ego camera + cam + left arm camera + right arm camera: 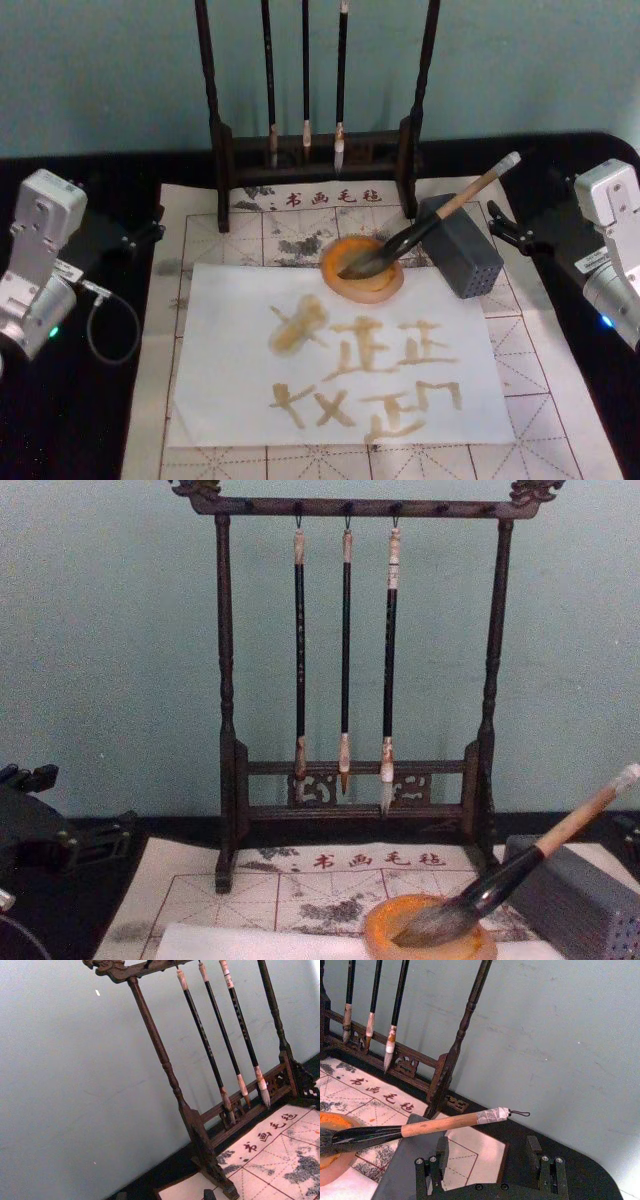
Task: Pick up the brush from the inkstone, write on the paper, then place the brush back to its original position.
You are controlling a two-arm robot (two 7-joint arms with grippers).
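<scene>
Thick tan wooden-handled brush [418,234] rests with its bristles in the round orange-rimmed inkstone [332,272], just beyond the white paper sheet [220,330]. Right pincer [488,1142] sits released at right. Left pincer [148,232] is parked at left, open and empty.

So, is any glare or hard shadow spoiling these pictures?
Head view: the plain white paper sheet is evenly lit, its tan strokes unhidden by glare. Chest view: the dark wooden brush stand throws no hard shadow on the pale teal wall. Right wrist view: a soft sheen runs along the black ferrule of the thick tan-handled brush.
</scene>
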